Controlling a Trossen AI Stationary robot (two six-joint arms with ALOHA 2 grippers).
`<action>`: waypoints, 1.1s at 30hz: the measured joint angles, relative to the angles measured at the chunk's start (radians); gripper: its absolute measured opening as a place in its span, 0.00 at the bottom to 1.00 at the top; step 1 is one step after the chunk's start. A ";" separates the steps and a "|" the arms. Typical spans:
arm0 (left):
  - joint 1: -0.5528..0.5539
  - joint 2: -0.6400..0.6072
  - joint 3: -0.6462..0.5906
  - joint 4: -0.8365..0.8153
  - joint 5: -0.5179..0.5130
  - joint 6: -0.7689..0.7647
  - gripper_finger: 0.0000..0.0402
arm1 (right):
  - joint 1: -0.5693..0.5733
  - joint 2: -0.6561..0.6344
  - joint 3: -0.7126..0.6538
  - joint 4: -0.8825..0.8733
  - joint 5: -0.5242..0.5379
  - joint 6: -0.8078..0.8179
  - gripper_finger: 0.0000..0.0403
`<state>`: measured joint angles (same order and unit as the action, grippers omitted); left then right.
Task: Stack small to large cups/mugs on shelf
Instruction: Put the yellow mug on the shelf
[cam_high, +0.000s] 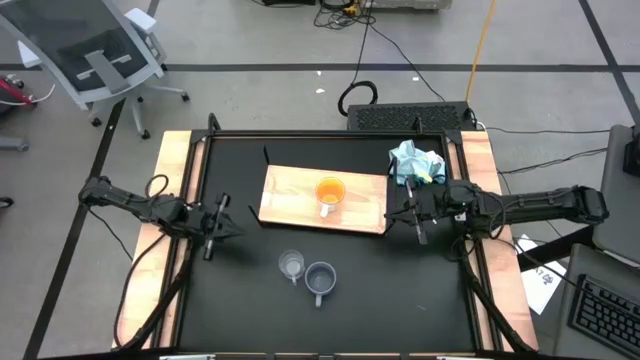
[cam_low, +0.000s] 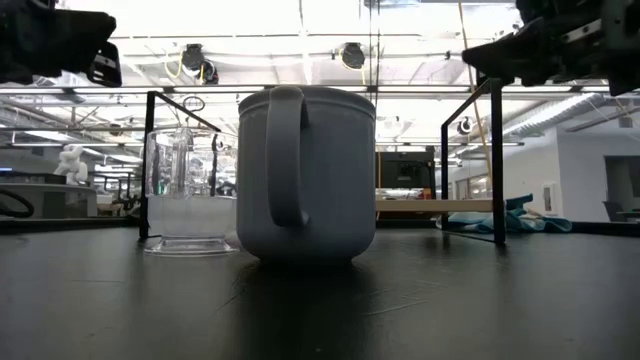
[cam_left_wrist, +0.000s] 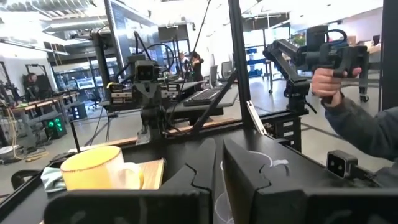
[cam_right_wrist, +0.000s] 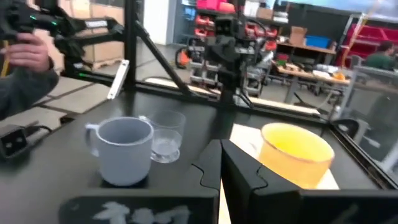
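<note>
1. The orange mug (cam_high: 330, 191) stood upright on the shelf (cam_high: 285, 196), near the middle of the board, its white handle turned toward the bench's front edge.
2. The blue mug (cam_high: 320, 280) and the glass cup (cam_high: 291, 264) sat on the bare bench (cam_high: 250, 300) in front of the shelf's front edge, just beside each other, the glass on the left and slightly farther back.
3. Both stood upright, long axes vertical and mouths up; the blue mug's handle pointed toward the front edge.
4. The left gripper (cam_high: 226, 222) hung over the bench off the shelf's left end, its fingers closed on nothing.
5. The right gripper (cam_high: 406, 214) hung by the shelf's right end, also closed and empty.
6. The pair of cups lay forward of both grippers, roughly midway between them; the glass looked nearer the left arm, the blue mug perhaps slightly nearer the right.
7. Either arm would probably need to open, swing inward toward the front edge and come down over a rim.
8. A light-blue cloth (cam_high: 416, 163) lay bunched at the bench's far right corner, clear of the cups.
9. Beyond the bench, a person's hand (cam_left_wrist: 324, 87) gripped a handheld device.
</note>
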<state>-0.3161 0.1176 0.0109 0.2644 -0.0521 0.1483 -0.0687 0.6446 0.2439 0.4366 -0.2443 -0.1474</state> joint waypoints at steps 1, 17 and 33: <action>0.000 0.000 0.000 0.000 0.000 -0.004 0.08 | 0.010 -0.005 0.000 -0.005 0.000 -0.004 0.00; 0.001 0.027 0.066 -0.027 -0.180 -0.117 0.09 | 0.084 -0.141 0.000 -0.129 0.014 -0.002 0.00; 0.109 0.476 0.540 -0.138 -0.272 -0.068 0.60 | 0.084 -0.140 0.000 -0.135 0.016 -0.002 0.00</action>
<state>-0.2075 0.5932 0.5507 0.1264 -0.3237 0.0804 0.0154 0.5041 0.2440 0.3016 -0.2284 -0.1497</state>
